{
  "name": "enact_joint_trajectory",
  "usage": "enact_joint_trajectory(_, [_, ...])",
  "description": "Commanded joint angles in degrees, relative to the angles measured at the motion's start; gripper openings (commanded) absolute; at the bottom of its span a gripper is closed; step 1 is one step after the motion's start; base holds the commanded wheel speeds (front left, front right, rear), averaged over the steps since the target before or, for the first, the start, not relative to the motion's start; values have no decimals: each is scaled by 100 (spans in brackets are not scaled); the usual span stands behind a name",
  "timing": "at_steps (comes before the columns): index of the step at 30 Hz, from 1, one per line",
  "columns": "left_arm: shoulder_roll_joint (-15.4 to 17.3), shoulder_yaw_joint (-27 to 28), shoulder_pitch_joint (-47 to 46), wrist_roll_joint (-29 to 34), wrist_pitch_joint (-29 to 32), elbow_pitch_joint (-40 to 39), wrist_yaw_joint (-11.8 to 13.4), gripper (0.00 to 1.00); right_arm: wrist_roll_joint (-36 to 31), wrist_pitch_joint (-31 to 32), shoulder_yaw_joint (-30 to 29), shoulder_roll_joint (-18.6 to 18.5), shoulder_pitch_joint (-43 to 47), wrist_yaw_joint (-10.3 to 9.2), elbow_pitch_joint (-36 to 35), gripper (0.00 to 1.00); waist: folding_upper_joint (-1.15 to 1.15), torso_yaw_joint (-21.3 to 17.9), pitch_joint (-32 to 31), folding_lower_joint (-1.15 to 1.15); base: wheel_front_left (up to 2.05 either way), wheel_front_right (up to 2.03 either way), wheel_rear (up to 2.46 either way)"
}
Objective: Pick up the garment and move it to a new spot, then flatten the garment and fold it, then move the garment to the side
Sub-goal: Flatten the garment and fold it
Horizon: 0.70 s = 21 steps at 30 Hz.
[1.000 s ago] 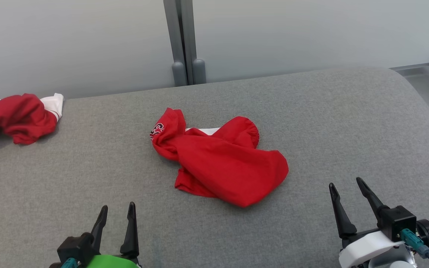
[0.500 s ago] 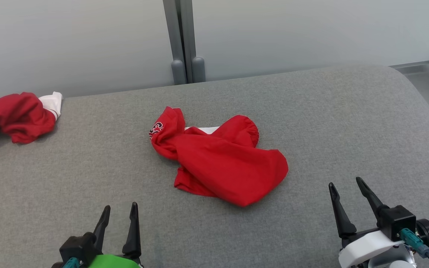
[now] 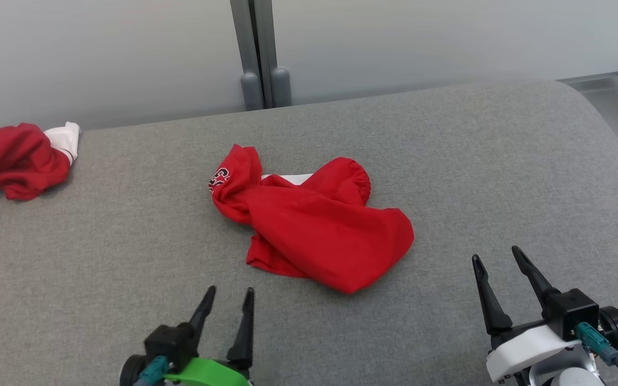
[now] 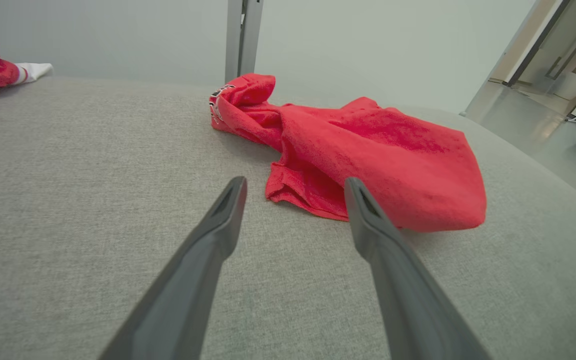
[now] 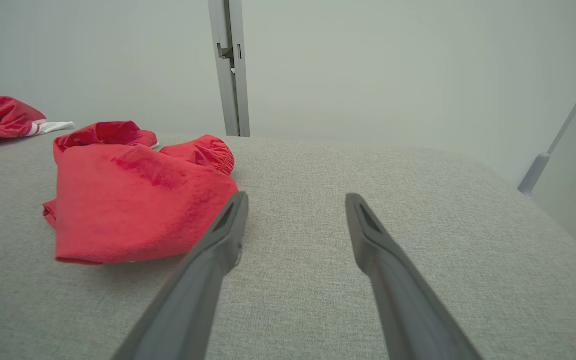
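Garment of crumpled red cloth lies mid-frame on grey fabric surface. Left gripper and right gripper, below, gape empty.

wide grey fabric-covered surface, rounded at its far right corner. a crumpled red garment lies bunched near the middle, white trim and lettering showing on its far side. well apart, at the far left edge, a red-and-white garment sits heaped.

Red fabric garments, crumpled: two (lettered garment, white-cuffed garment). Grey fabric-covered counter: one. Grippers: two (left gripper, right gripper). Long dark fingers: four. Grey metal post: one.
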Motion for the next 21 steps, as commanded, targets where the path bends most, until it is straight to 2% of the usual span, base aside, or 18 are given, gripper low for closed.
enact_joint_trajectory(1, [10,-197,-173,-37,2,76,-19,100,-19,-2,2,-21,-75,-6,-17,100,0,-32,137,0,0,0,0])
enact_joint_trajectory(8, [18,-1648,-889,-110,2,594,-18,100,-57,-2,15,-21,-331,-6,-71,100,0,-223,618,0,0,0,0])
enact_joint_trajectory(12, [22,-2211,-1376,175,2,692,-18,100,-64,-2,-1,-20,-474,-6,-97,100,0,-371,874,0,0,0,0])
enact_joint_trajectory(17, [92,-2484,-1792,662,3,925,-18,100,-17,-2,-22,-21,-605,-6,-114,100,0,-541,1109,0,0,0,0])
enact_joint_trajectory(21, [115,-2395,-2009,898,2,1249,87,100,22,-2,-46,-21,-671,-6,-114,100,0,-626,1221,0,0,0,0])
